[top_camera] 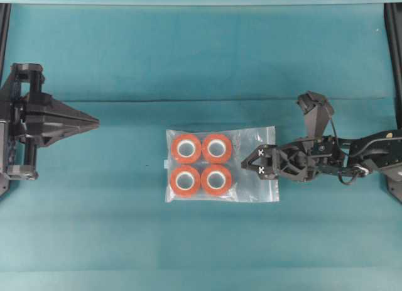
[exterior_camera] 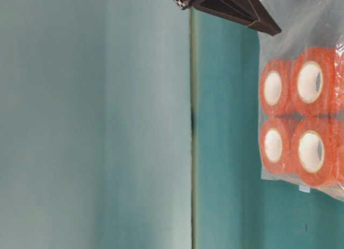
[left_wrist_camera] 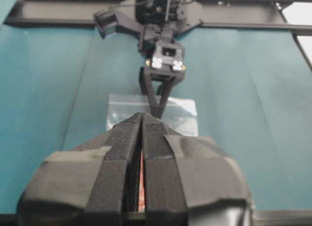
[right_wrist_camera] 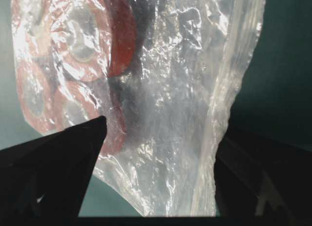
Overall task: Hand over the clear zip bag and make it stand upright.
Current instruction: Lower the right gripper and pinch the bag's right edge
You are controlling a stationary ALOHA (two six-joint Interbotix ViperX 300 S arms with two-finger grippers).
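The clear zip bag (top_camera: 202, 165) lies flat mid-table with orange-red rolls (top_camera: 186, 148) showing through it and its zip strip along the right edge. My right gripper (top_camera: 252, 162) reaches in from the right over that zip side. In the right wrist view the right gripper (right_wrist_camera: 161, 128) stands open, with the crinkled bag (right_wrist_camera: 170, 84) filling the gap between its fingers. My left gripper (top_camera: 96, 122) is far left, well apart from the bag, shut on nothing. In the left wrist view the left gripper (left_wrist_camera: 142, 116) hides most of the bag (left_wrist_camera: 122, 106).
A teal cloth (top_camera: 201, 253) covers the whole table, with a seam (top_camera: 201, 101) running across behind the bag. Black frame posts (top_camera: 394, 33) stand at the far corners. The table-level view shows a dark gripper finger (exterior_camera: 231, 7) above the bag (exterior_camera: 301, 114).
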